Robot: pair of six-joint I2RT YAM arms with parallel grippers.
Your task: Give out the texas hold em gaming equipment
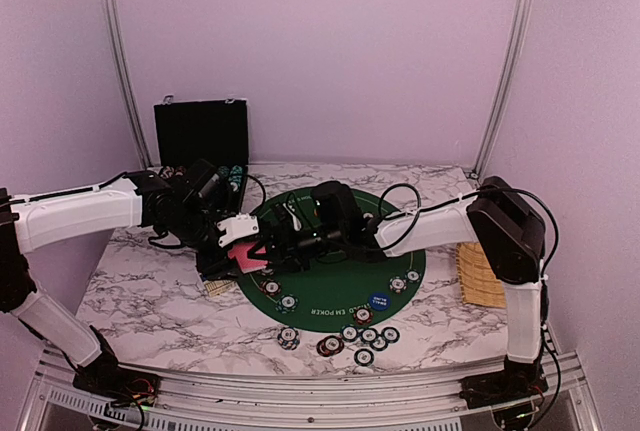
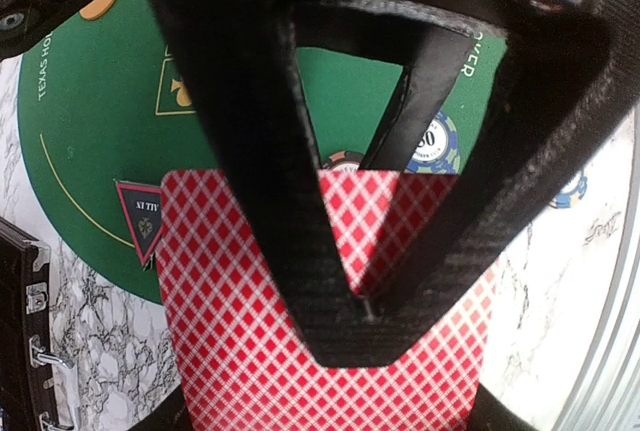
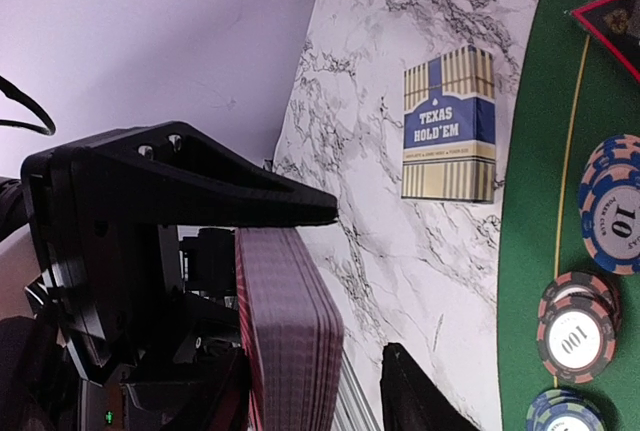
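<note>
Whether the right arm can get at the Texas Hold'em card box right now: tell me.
Probably not cleanly. The card box lies on the marble past the mat edge, and the left gripper, shut on the deck, sits between it and the right gripper.

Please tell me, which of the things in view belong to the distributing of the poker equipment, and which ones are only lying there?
Belong to the job: deck of red-backed cards; poker chips; blue button; triangular marker; orange marker.

Only lying about: black chip case; wicker basket; card box.
</note>
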